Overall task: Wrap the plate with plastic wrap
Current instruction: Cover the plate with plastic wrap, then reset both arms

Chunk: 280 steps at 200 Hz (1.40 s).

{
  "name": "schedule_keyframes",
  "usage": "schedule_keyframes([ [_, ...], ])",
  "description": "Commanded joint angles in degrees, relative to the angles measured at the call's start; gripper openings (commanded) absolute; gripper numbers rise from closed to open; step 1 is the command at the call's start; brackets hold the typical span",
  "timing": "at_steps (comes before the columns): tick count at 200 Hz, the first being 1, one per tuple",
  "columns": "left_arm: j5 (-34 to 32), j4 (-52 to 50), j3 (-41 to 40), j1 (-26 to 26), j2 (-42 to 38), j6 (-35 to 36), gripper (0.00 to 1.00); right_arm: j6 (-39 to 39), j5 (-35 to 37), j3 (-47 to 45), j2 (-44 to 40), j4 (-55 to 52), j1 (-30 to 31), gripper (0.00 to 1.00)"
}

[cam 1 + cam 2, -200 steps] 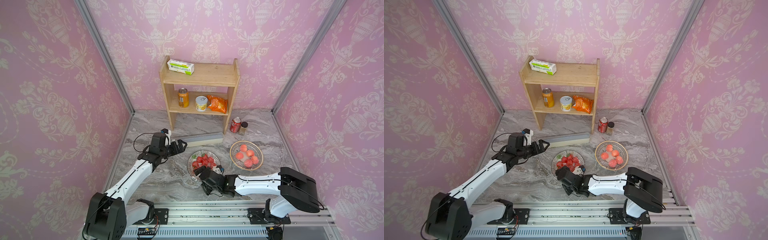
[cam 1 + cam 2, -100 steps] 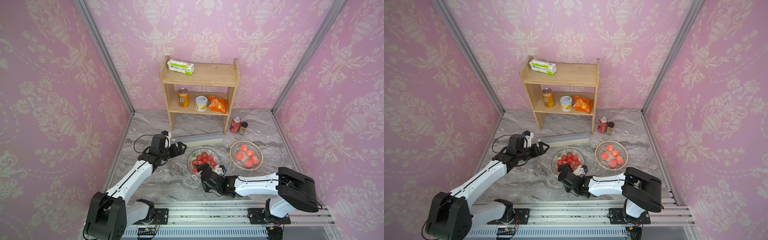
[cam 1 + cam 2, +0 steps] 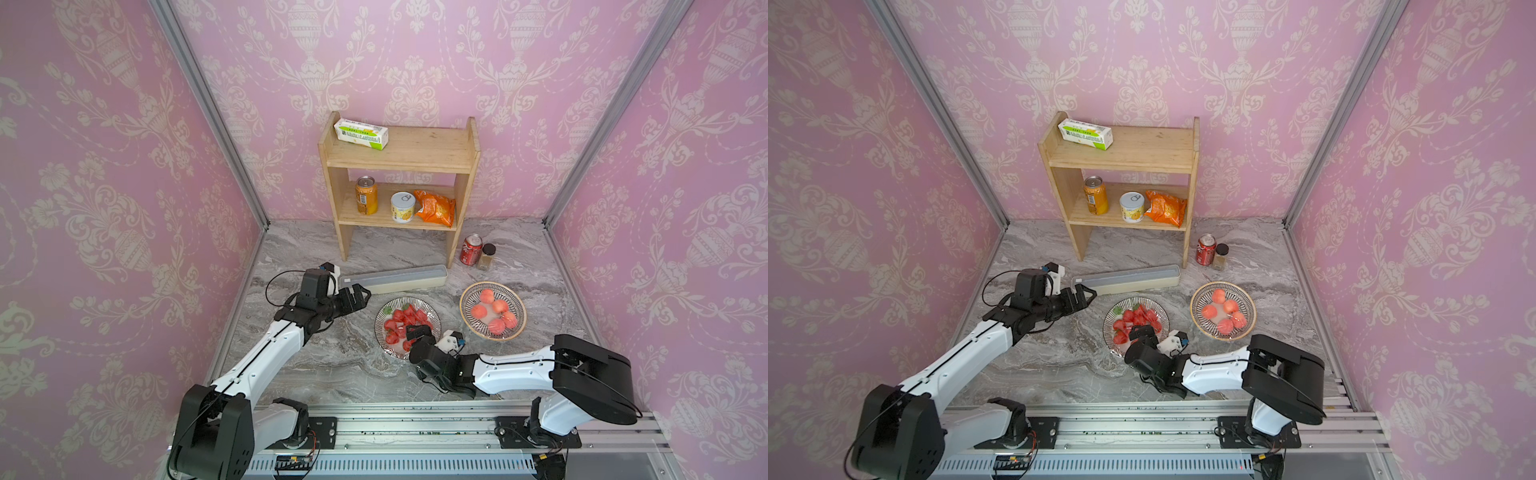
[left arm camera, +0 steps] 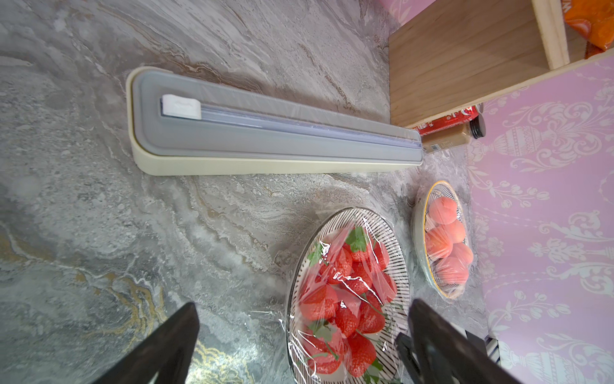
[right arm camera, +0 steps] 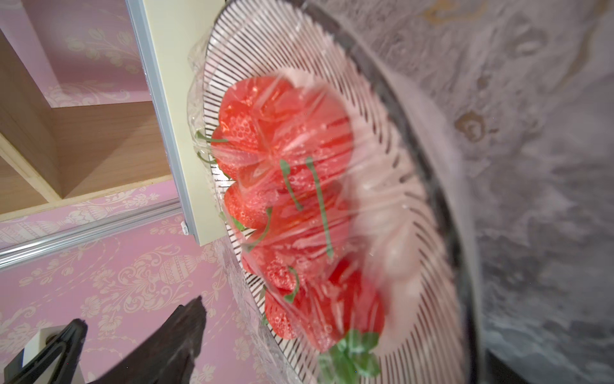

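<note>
Plastic wrap (image 4: 345, 276) over plate (image 4: 382, 226), carton (image 3: 360, 134) print illegible

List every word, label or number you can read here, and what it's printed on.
Nothing can be read outright.
White-and-green carton: green lettering, too small.
Red can: white marks, blurred.
Orange can: label too small.
White tin: label too small.
Orange snack bag: print unreadable.
Spice jar: label blurred.
</note>
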Motion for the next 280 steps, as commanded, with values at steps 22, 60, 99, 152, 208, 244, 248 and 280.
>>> schedule_keyframes([
  [22, -1.37, -4.23, 2.50, 1.46, -1.65, 3.09, 0.99, 1.44, 0.22, -0.42, -7.18, -12.71, -0.46, 1.00],
  [60, -3.58, -6.43, 3.03, 5.57, -4.99, 3.44, 0.99, -3.69, 1.80, 8.02, -18.78, -48.20, -0.45, 1.00],
  [99, -6.92, -6.31, 4.58, 10.58, -7.00, 5.36, 0.99, -21.44, 5.31, 10.66, -31.06, -60.76, -7.82, 1.00],
  [152, -22.14, 2.75, 2.37, 14.82, -9.35, 14.25, 0.99, -86.65, -0.80, 10.76, -47.07, -51.41, -39.82, 1.00],
  [208, -38.84, 17.04, -7.14, 16.00, -7.41, 23.48, 0.99, -98.80, -28.74, 0.47, -38.01, -29.93, -75.48, 1.00],
  [244, -40.99, 32.58, -15.94, 16.40, -5.72, 26.57, 0.99, -103.32, -20.96, -6.51, -28.52, -8.31, -75.57, 1.00],
  [248, -40.70, 32.82, -16.15, 16.52, -5.53, 26.74, 0.99, -103.55, -20.53, -7.21, -27.48, -5.62, -75.57, 1.00],
  [280, -37.83, 32.74, -17.36, 16.79, -3.18, 28.42, 0.99, -106.21, -20.64, -11.48, -20.03, 11.49, -75.55, 1.00],
])
